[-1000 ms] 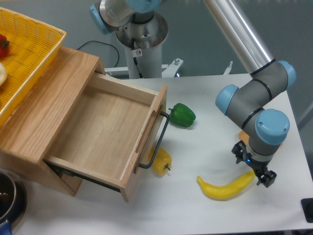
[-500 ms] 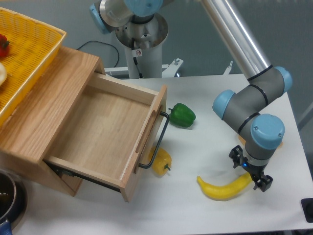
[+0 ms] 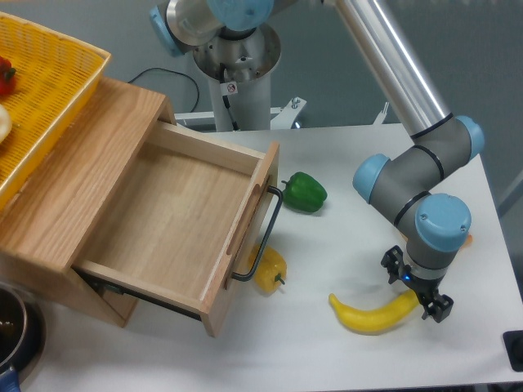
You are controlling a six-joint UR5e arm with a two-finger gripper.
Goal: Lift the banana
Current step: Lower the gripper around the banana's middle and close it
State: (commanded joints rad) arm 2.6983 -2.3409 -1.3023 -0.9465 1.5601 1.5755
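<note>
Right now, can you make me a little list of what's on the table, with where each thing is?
banana: lying on the table, front right
gripper: down at the banana's right end, fingers either side of it; firm grip not certain
green pepper: on the table, right of the drawer
yellow pepper: beside the drawer handle
drawer: pulled open, empty
yellow basket: on top of the wooden box

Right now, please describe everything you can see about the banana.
The banana is bright yellow, smooth and plastic-looking, long and curved, with a tapered left tip. It lies flat on the white table, near the front edge, right of the yellow pepper. The gripper stands over its right end, with the fingers on either side of it; whether they press it cannot be told.
</note>
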